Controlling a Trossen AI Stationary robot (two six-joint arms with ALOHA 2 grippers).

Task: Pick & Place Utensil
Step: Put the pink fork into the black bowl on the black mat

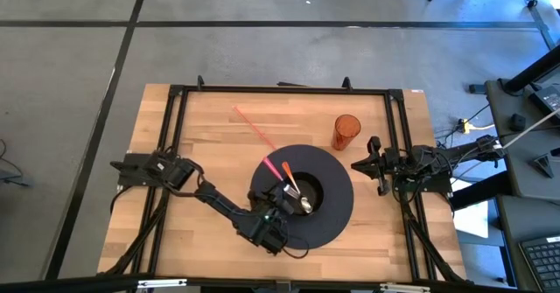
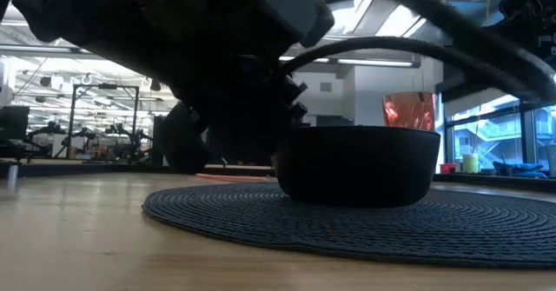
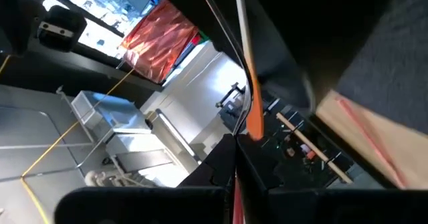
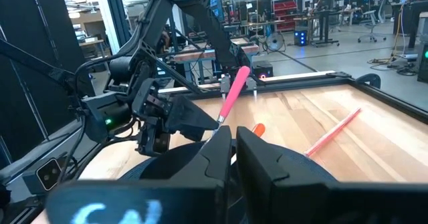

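A black bowl [image 1: 318, 191] [image 2: 356, 165] stands on a round dark mat [image 1: 337, 212]. An orange-handled spoon [image 1: 290, 176] [image 3: 253, 110] lies in the bowl, head down inside and handle leaning over the far-left rim. My left gripper [image 1: 284, 200] [image 4: 214, 120] is at the bowl's near-left side, shut on a pink-handled utensil [image 1: 275, 170] [image 4: 234, 90]. My right gripper [image 1: 356, 163] [image 4: 233, 144] waits shut at the mat's right edge, touching nothing. My left gripper pinches the pink-handled utensil between its two fingers at the handle's lower end [image 4: 223, 116], coming in roughly level from the table's near-left. The pink handle slants up and away over the bowl's rim. The utensil's working end shows over the bowl, but the gripper hides whether it rests in the bowl.
An orange cup [image 1: 346, 132] [image 2: 408, 110] stands just beyond the mat toward the far right. A long pink stick [image 1: 254, 129] [image 4: 334, 132] lies on the wood beyond the mat's far-left edge. A black frame [image 1: 280, 89] borders the tabletop.
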